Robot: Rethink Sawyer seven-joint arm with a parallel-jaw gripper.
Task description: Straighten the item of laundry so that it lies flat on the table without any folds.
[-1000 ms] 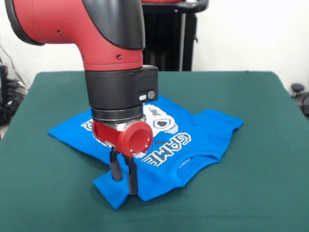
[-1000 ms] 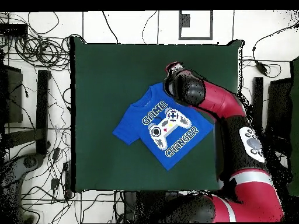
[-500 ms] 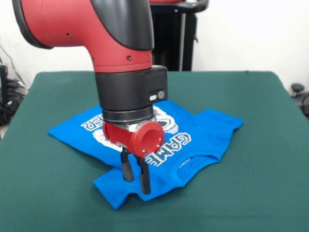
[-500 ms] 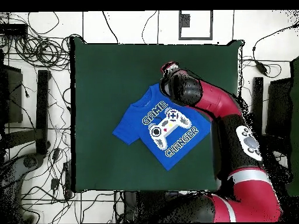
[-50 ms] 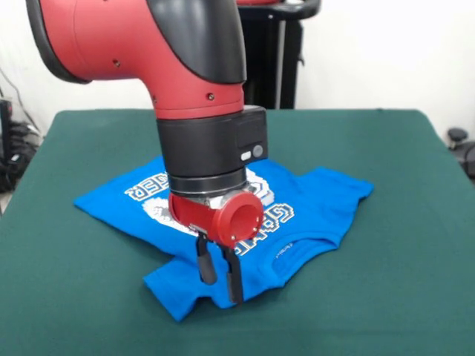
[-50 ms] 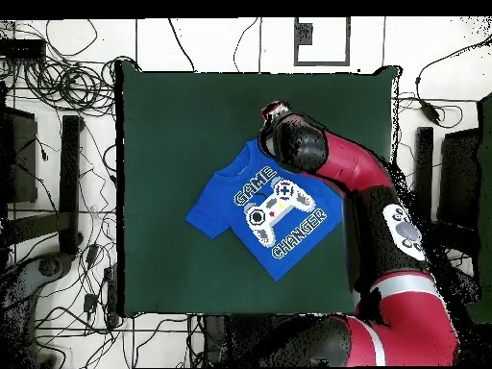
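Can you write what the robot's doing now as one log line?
gripper: open, over sleeve | T-shirt: sleeve folded | table

From above we see the dark green worktop (image 6: 173, 125) as a large rectangle; the blue T-shirt (image 6: 264, 207) lies near its centre, rotated so that its edges run diagonally to the worktop edges. We read the white "GAME CHANGER" lettering and the controller graphic (image 6: 272, 205) face up; one sleeve points to the left, and the hem corner points to the lower side. The red and black arm (image 6: 384, 221) enters from the lower right and curves up over the shirt's upper right corner; its wrist housing covers that corner. We cannot see the fingers beneath the housing. Tangled cables (image 6: 58, 77) lie on the floor left of the worktop.
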